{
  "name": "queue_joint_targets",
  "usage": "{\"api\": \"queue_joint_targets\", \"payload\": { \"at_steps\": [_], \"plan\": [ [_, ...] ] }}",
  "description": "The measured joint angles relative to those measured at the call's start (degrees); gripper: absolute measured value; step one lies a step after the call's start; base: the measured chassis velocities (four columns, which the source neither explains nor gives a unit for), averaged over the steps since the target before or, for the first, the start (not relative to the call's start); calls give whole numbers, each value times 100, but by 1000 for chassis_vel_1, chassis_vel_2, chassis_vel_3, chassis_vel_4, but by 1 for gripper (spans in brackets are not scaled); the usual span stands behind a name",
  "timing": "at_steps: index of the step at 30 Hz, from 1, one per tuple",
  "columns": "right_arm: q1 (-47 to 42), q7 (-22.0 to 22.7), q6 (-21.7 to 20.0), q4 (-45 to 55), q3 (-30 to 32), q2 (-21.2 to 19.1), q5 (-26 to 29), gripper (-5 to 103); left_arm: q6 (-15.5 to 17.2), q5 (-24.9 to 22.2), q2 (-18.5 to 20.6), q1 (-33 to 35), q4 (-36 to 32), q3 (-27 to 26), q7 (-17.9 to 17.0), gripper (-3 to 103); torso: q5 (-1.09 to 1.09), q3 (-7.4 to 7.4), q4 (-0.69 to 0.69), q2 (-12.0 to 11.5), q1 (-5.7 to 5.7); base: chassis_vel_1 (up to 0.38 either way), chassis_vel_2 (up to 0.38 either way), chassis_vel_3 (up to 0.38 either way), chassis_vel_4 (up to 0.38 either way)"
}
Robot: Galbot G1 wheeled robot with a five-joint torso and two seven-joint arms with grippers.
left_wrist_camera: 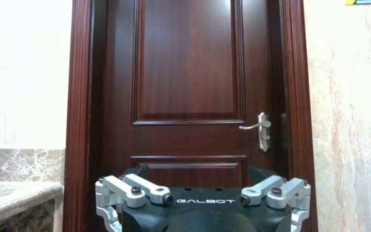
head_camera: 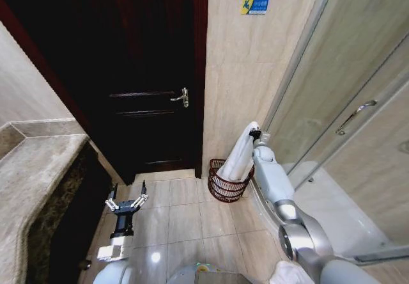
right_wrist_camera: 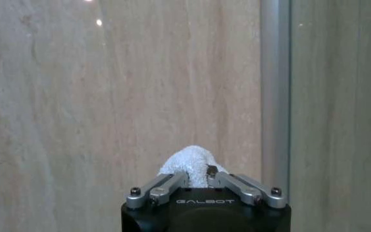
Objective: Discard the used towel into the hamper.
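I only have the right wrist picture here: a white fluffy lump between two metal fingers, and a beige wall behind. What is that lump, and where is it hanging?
Observer: It is the top of a white towel held by the right gripper; the cloth hangs down into a dark wire hamper on the floor.
Operator: Where does that hamper stand?
Observer: In the corner, between a dark wooden door and a glass shower screen.
Operator: And the other arm?
Observer: The left gripper is low over the floor tiles, fingers open, holding nothing, facing the door.
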Motion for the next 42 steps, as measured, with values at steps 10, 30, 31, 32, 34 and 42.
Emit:
{"api": "queue_joint_targets", "payload": {
  "at_steps": [10, 30, 31, 32, 34, 42],
  "plan": [
    [157, -81, 173, -645, 171, 168, -246, 6, -77, -37, -37, -1, 13, -129, 54, 100, 0, -36, -1, -65, -30, 0, 0, 0, 0],
    [142, -86, 249, -883, 218, 163, -434, 6, -217, -60, -133, 102, -9, -241, 213, 100, 1, -223, 0, -415, -188, 0, 0, 0, 0],
    [158, -86, 248, -899, 220, 159, -432, 6, -220, -60, -135, 104, -11, -241, 223, 100, 0, -243, 0, -451, -204, 0, 0, 0, 0],
    [176, -87, 249, -932, 226, 154, -430, 6, -226, -59, -137, 107, -17, -241, 237, 100, 0, -269, 0, -500, -228, 0, 0, 0, 0],
    [179, -88, 248, -949, 227, 154, -428, 6, -233, -58, -137, 108, -25, -241, 247, 100, 0, -295, 0, -548, -250, 0, 0, 0, 0],
    [106, -86, 235, -910, 229, 173, -430, 6, -257, -58, -151, 111, -46, -242, 296, 100, 1, -446, 0, -828, -378, 0, 0, 0, 0]
  ]
}}
